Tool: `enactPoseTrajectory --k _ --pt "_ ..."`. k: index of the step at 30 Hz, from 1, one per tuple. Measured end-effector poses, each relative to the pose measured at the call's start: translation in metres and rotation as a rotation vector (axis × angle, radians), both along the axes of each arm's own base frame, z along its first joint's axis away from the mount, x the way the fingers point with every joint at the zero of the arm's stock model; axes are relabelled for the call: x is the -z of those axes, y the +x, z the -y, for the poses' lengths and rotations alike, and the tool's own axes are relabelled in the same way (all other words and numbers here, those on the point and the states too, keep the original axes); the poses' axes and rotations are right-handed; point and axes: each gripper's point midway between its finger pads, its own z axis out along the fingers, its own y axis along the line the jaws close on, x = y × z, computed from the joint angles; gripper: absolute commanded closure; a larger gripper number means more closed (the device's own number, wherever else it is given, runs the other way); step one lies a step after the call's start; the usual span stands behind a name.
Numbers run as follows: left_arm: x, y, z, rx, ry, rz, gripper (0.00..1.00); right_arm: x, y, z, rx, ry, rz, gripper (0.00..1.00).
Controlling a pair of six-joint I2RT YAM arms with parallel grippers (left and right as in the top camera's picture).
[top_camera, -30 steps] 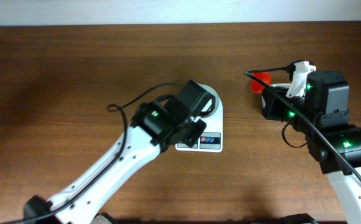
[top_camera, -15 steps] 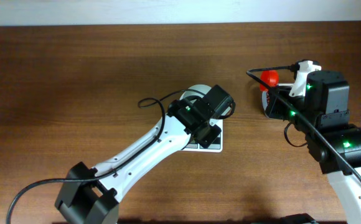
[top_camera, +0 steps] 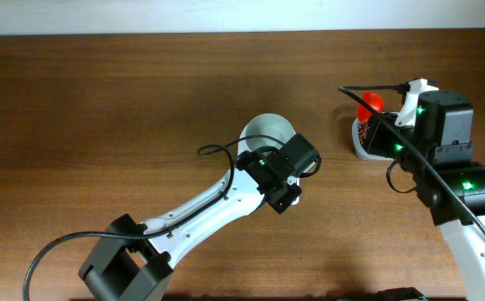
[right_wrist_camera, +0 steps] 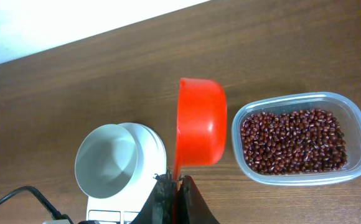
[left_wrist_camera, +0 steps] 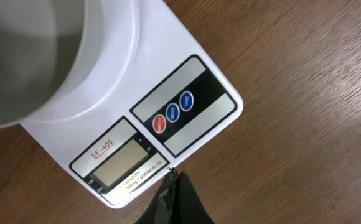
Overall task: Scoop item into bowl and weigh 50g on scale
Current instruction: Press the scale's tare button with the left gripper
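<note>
two arms show in the overhead view above a dark wooden tabletop point(top_camera: 100, 92); the left arm point(top_camera: 217, 201) runs from the bottom left up to the centre, and its black wrist block covers most of the scale; the white bowl point(top_camera: 266, 132) peeks out just above that block, near the middle of the frame; the right arm point(top_camera: 451, 167) stands along the right edge, with a red scoop point(top_camera: 370, 104) at its upper left end, over the top of a clear tub point(top_camera: 361, 150) of beans point(top_camera: 361, 131).

left wrist view: the scale point(left_wrist_camera: 180, 43) lies slantwise across the upper left and middle; the bowl stands on its platform in the upper left corner, its inside plain grey as far as it shows; a grey display point(left_wrist_camera: 115, 165) sits at the lower left, and three round buttons point(left_wrist_camera: 173, 112), one red-orange and two blue, sit in a black strip beside it; the left gripper point(left_wrist_camera: 170, 182) rises from the bottom centre, jaws closed together on nothing, its tip at the scale's front edge just beside the display; whether it touches i cannot tell.

right wrist view: the right gripper point(right_wrist_camera: 171, 186) at the bottom centre is clamped on the scoop's thin handle; the scoop stands up the middle of the frame, its mouth turned left, between the bowl at the lower left and the tub at the right; what it holds is hidden; beans fill the tub in a dense layer; the bowl sits on the scale and looks empty.
</note>
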Motion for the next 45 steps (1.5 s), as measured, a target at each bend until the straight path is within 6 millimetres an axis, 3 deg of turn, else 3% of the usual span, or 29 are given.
enactPoseTrajectory --k 5,10,26,34,45 --pt "0.003 0.004 0.004 0.000 -0.012 0.010 1.00 0.000 0.000 0.000 -0.002 -0.003 -0.001 0.96" --pt "0.028 0.004 0.004 0.000 0.033 -0.028 1.00 0.000 0.000 0.000 -0.016 -0.018 0.002 0.96" --pt "0.037 0.015 -0.001 -0.021 0.053 0.046 1.00 0.001 0.000 0.000 -0.023 -0.027 0.001 0.96" --pt "0.060 0.018 -0.006 -0.027 0.109 0.035 1.00 0.001 0.000 0.001 -0.022 -0.032 0.002 0.96" --pt "0.058 0.024 -0.004 -0.035 0.104 0.067 1.00 0.002 -0.001 0.001 -0.022 -0.033 -0.001 0.96"
